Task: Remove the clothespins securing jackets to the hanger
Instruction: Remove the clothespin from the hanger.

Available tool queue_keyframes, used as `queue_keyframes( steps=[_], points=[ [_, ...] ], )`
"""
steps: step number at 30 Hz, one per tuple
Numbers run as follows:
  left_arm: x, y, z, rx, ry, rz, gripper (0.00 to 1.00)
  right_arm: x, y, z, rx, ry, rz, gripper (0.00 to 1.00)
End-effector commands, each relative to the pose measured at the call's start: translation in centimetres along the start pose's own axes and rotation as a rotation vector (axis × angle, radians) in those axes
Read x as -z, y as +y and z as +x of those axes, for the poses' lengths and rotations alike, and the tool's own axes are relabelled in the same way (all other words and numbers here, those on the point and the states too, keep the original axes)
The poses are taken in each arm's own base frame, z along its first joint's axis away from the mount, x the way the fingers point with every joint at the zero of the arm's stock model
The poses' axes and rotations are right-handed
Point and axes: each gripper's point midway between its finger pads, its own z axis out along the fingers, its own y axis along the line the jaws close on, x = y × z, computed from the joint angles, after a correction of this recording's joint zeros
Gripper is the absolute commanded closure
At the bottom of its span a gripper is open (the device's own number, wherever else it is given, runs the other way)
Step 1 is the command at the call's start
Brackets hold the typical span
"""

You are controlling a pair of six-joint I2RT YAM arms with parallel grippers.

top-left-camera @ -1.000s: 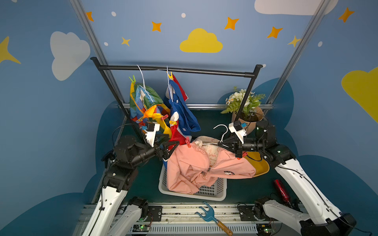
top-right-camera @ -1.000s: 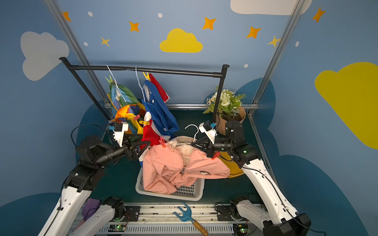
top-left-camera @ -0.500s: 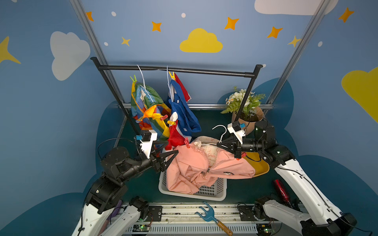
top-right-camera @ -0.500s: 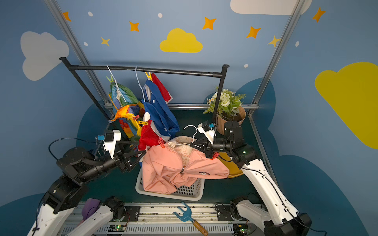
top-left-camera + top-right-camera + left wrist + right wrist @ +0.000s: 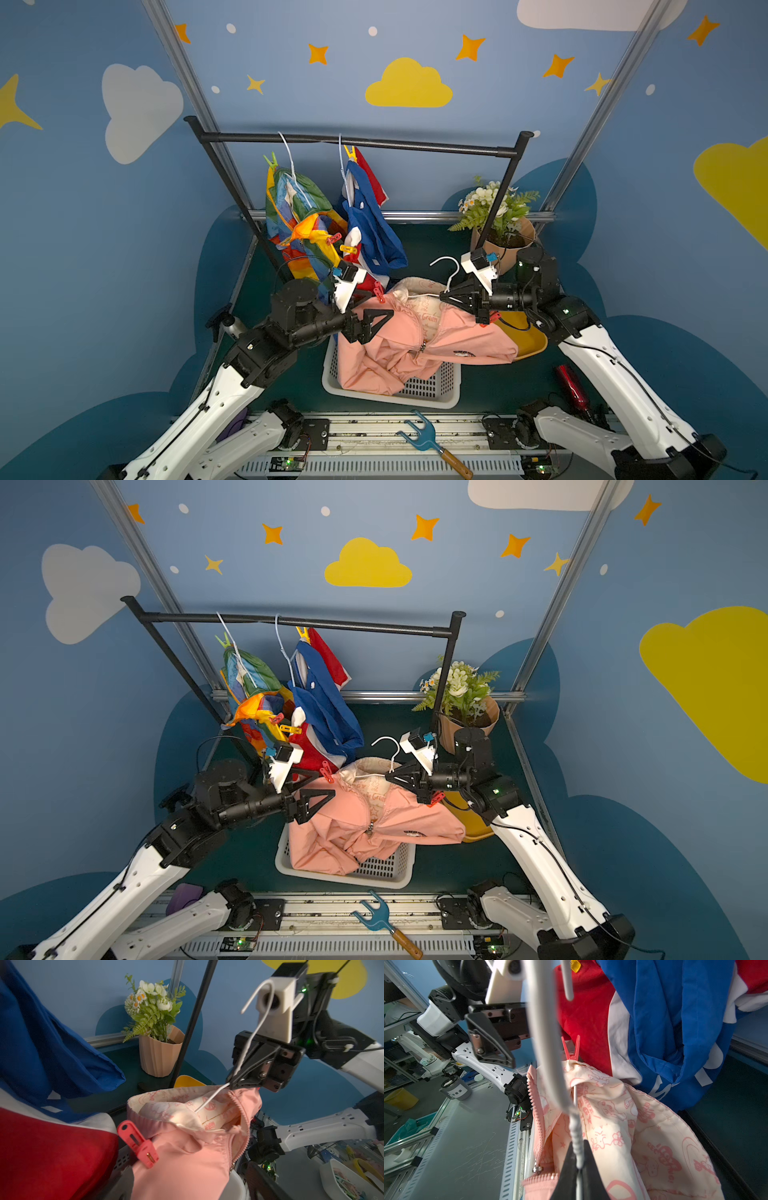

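The pink jacket (image 5: 415, 345) lies draped over a basket, still on a white hanger (image 5: 451, 270). My right gripper (image 5: 579, 1167) is shut on the hanger's wire neck. A red clothespin (image 5: 138, 1144) pinches the jacket's shoulder, and my left gripper (image 5: 380, 305) stands open right beside it with nothing between its fingers. A second red clothespin (image 5: 492, 318) shows under the right gripper. The rainbow jacket (image 5: 299, 220) and the blue, white and red jacket (image 5: 374, 232) hang on the rail, held by green (image 5: 271, 160), yellow (image 5: 350, 151), red (image 5: 333, 239) and yellow (image 5: 348, 249) clothespins.
A white basket (image 5: 436, 390) sits under the pink jacket. The black rail (image 5: 357, 141) spans the back, with its posts on both sides. A flower pot (image 5: 503, 237) stands behind the right arm, and a yellow dish (image 5: 528, 340) lies under the arm. A blue fork tool (image 5: 428, 440) lies at the front edge.
My left arm dropped back and low, then swung forward and right, bringing its open gripper up to the red clothespin on the pink jacket. The right arm has held still.
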Motion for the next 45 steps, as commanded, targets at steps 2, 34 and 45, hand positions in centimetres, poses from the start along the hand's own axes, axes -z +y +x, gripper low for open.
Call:
queue_keyframes(
  steps=[2,34,45],
  points=[
    [0.0,1.1,-2.6,-0.002,-0.099,0.004,0.14,0.8,1.2,-0.9,0.054,-0.036,-0.018,1.00],
    [-0.2,-1.3,-2.9,0.029,-0.096,0.285,0.35,1.1,2.3,-1.2,0.038,-0.056,-0.081,1.00],
    [0.8,-1.8,-2.7,0.021,-0.117,0.289,0.56,1.2,2.5,-1.2,0.037,-0.059,-0.099,1.00]
  ],
)
